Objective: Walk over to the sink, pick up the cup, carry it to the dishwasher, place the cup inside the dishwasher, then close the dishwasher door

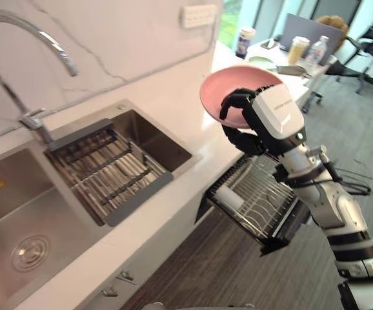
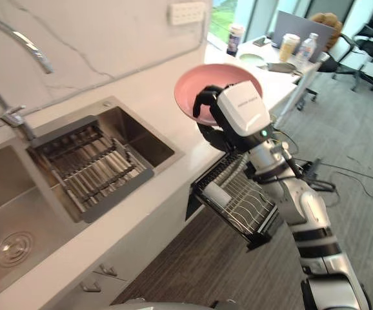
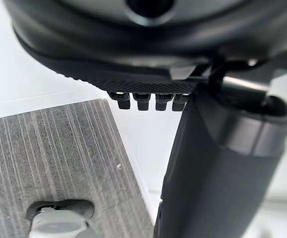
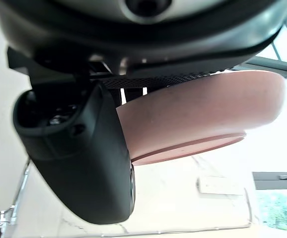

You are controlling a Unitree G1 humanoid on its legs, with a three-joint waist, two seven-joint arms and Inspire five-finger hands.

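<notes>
White countertop (image 1: 173,97), steel sink (image 1: 19,213) set in it, dark drain rack (image 1: 106,171) across the sink; grey floor (image 1: 238,271) beside

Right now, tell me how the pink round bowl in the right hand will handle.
The pink round bowl looks rigid, so it should keep its shape in the right hand. Gripped at one rim and tilted, it may slip. Being shallow, it would probably lean in the wire dishwasher rack, not roll.

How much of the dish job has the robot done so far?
Done: the pickup. The right hand is curled round a pink bowl, not a cup, and has it lifted off the counter. In hand: the bowl is held up near the pulled-out dishwasher rack. Left: set it in the rack, then close the dishwasher door.
</notes>
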